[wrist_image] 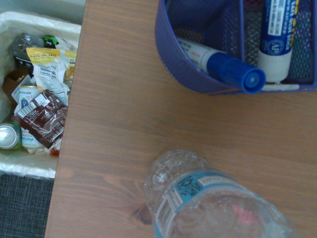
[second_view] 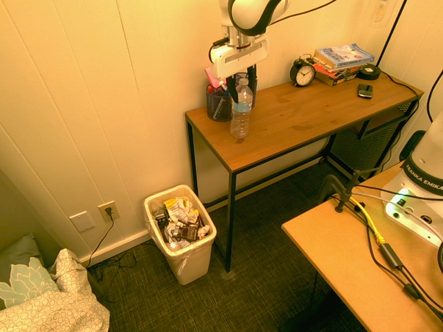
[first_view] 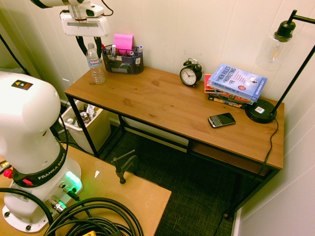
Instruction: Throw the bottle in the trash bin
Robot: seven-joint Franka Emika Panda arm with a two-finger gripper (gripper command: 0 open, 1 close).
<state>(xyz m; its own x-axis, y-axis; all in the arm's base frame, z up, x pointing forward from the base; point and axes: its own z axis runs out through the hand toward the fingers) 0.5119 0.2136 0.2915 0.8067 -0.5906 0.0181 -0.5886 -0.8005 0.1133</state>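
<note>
The clear bottle (first_view: 95, 66) (second_view: 240, 114) with a white cap and blue-and-white label stands upright at the left end of the wooden desk (first_view: 162, 103), close to the corner. My gripper (first_view: 90, 46) (second_view: 242, 77) hangs straight over it, closed, with one finger on each side of the bottle's top. The wrist view looks down on the bottle's shoulder and label (wrist_image: 208, 198). The cream-white trash bin (first_view: 98, 129) (second_view: 188, 257) stands on the floor beside that desk end, full of wrappers and cans; its rim (wrist_image: 29, 168) shows past the desk edge.
A mesh pen organizer (first_view: 123, 60) (wrist_image: 198, 59) with markers and a pink note pad sits just behind the bottle against the wall. Further along the desk are an alarm clock (first_view: 190, 73), stacked books (first_view: 235, 83), a phone (first_view: 221, 119) and a lamp base (first_view: 261, 110).
</note>
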